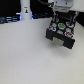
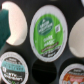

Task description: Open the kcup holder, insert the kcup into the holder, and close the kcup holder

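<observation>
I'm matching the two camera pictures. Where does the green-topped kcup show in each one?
Exterior view: the kcup sits in the open kcup holder, upper right, under the gripper.
Wrist view: the same kcup fills the middle.
Shared landmark: the holder's round slots.

The kcup holder (image 1: 61, 33) sits on the table (image 1: 27, 55) in the upper right of the exterior view, its drawer open. The gripper (image 1: 61, 19) hangs directly above it. A bottle-like object (image 1: 25, 10) stands at upper left, well apart. The wrist view shows the kcup (image 2: 49, 34) lying in a slot, another pod (image 2: 13, 67) in a neighbouring one.
</observation>
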### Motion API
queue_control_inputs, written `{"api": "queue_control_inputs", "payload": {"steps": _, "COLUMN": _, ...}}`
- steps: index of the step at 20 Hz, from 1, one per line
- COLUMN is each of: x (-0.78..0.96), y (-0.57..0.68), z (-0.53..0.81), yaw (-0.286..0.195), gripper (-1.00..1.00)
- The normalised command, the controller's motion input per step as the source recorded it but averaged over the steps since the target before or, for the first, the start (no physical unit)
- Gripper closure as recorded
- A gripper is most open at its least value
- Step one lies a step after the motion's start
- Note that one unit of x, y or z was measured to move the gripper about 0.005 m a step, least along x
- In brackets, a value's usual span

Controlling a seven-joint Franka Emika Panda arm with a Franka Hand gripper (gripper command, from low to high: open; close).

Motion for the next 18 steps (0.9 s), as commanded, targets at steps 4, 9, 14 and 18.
{"api": "queue_control_inputs", "payload": {"steps": 4, "x": 0.73, "y": -0.50, "z": 0.22, "yaw": -0.001, "gripper": -1.00}}
{"api": "queue_control_inputs", "payload": {"steps": 9, "x": 0.74, "y": -0.45, "z": 0.16, "yaw": 0.001, "gripper": -1.00}}
{"api": "queue_control_inputs", "payload": {"steps": 14, "x": 0.84, "y": -0.27, "z": 0.03, "yaw": 0.000, "gripper": -1.00}}
{"api": "queue_control_inputs", "payload": {"steps": 18, "x": 0.80, "y": -0.10, "z": -0.04, "yaw": 0.014, "gripper": -1.00}}
